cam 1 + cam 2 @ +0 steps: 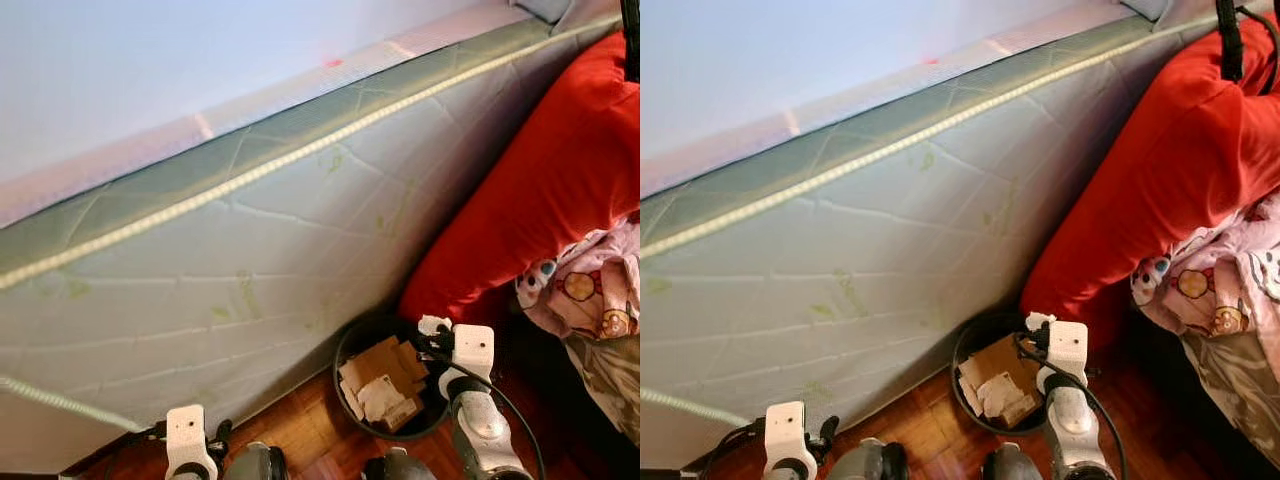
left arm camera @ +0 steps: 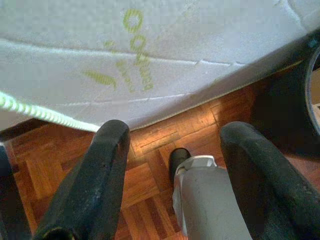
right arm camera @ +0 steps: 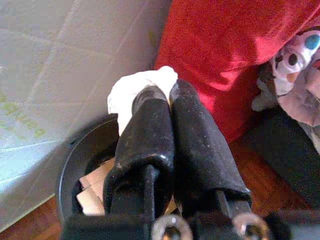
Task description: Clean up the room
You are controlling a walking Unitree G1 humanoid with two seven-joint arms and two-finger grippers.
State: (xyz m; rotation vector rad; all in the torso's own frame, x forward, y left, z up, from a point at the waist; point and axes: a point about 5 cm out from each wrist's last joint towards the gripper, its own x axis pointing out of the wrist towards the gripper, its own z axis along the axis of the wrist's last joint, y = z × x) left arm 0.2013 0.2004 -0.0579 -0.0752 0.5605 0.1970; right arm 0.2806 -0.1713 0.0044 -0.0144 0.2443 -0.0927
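My right gripper (image 3: 167,95) is shut on a crumpled white tissue (image 3: 135,90), held just above the black waste bin (image 1: 352,345) that stands on the floor against the mattress. From the head the tissue (image 1: 434,324) shows at the fingertips over the bin's right rim. The bin holds brown cardboard pieces (image 1: 380,372) and paper scraps. My left gripper (image 2: 175,150) hangs low at the left, open, with nothing between its fingers (image 2: 107,170), above the parquet floor.
A pale quilted mattress side (image 1: 260,250) runs along the left and back. A large red cushion (image 1: 545,180) leans to the right of the bin. Patterned pink bedding (image 1: 590,290) lies at the far right. Wood parquet (image 2: 150,135) shows below.
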